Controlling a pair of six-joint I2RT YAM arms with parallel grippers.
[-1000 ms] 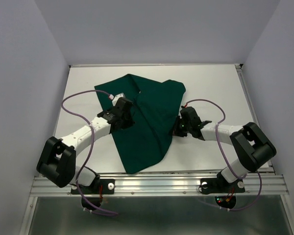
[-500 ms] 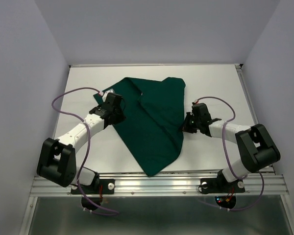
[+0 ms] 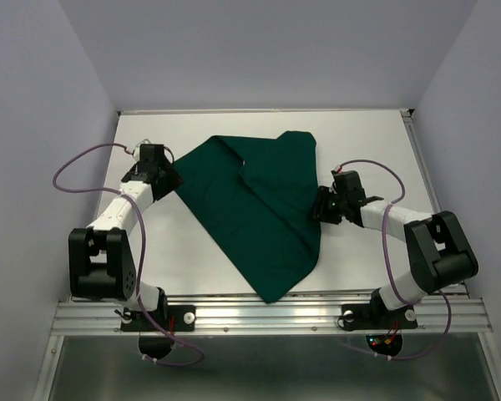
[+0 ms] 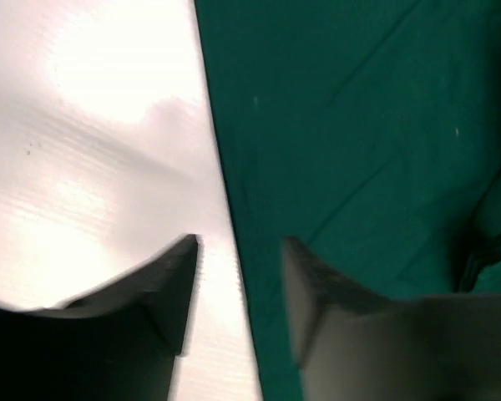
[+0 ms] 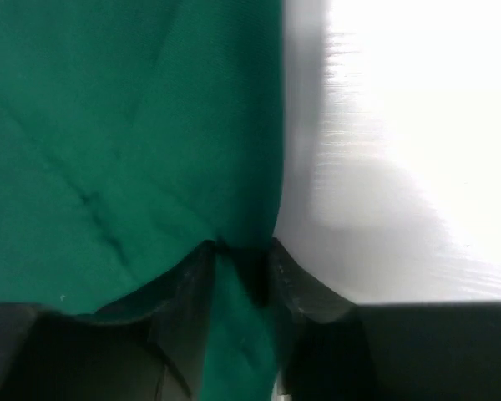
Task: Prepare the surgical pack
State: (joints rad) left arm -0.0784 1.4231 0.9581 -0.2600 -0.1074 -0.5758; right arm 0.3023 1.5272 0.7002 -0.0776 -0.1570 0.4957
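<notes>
The surgical pack shows as a dark green cloth drape (image 3: 259,209) lying spread on the white table (image 3: 363,142), one corner pointing to the near edge. My left gripper (image 3: 165,174) sits at the drape's left corner. In the left wrist view the drape (image 4: 359,125) has its edge running between the parted fingers of that gripper (image 4: 238,242), which is open. My right gripper (image 3: 319,207) is at the drape's right edge. In the right wrist view a fold of the drape (image 5: 108,125) still lies between that gripper's (image 5: 240,246) slightly parted fingers.
Pale walls close in the table on the left, back and right. A metal rail (image 3: 267,313) runs along the near edge by the arm bases. Purple cables (image 3: 75,171) loop out from both arms.
Both arms drew apart, the left up and to the left, the right to the right, pulling the drape flatter and wider. Both grippers went from shut on the cloth to open.
</notes>
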